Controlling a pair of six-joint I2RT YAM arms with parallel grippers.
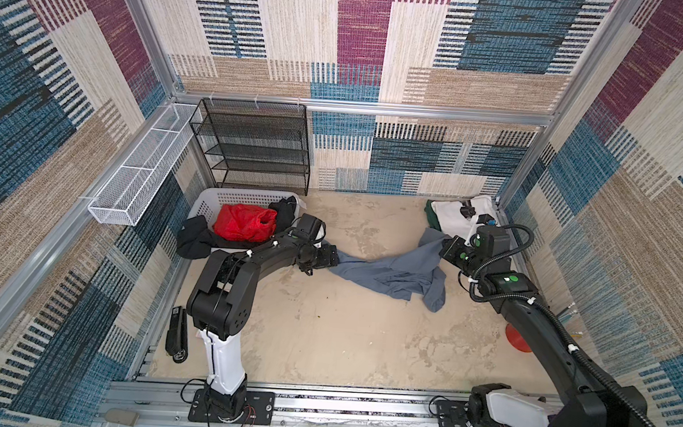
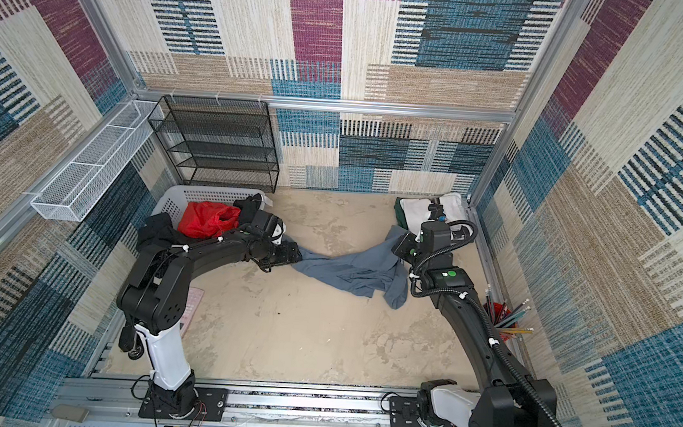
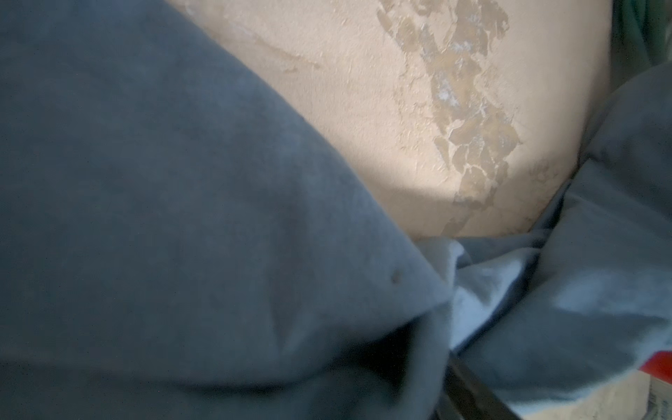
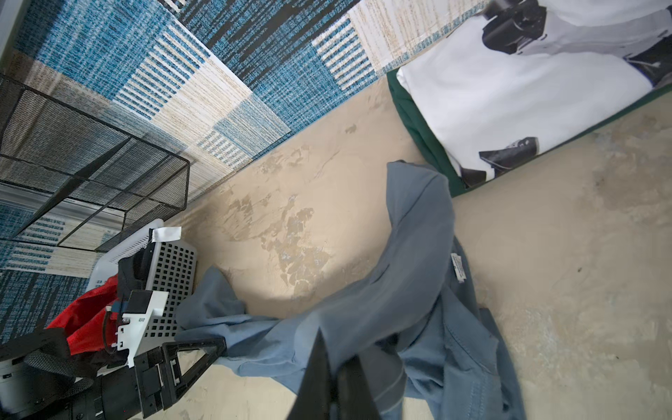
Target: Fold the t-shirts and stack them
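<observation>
Both top views: grey t-shirt point(image 1: 393, 275) point(image 2: 352, 269) lies strung out and crumpled on the table point(image 1: 321, 338). One end is just beside the white basket point(image 1: 249, 196) point(image 2: 208, 195); the other is well apart from it, lifted off the surface. Left gripper point(image 1: 330, 257) point(image 2: 297, 257) is at the basket-side end; spread or closed, cannot tell. Right gripper point(image 1: 443, 247) point(image 2: 397, 248) is at the raised end. White t-shirt point(image 1: 450, 217) sits folded on the green t-shirt point(image 1: 429, 215), well apart from the basket.

Left wrist: blurred grey cloth fills most of the frame, bare table beyond. Grip not visible.

Right wrist: right fingers point(image 4: 314, 382) pressed together, pinching grey cloth. Left gripper point(image 4: 203, 349) touches the shirt end beside the basket.
</observation>
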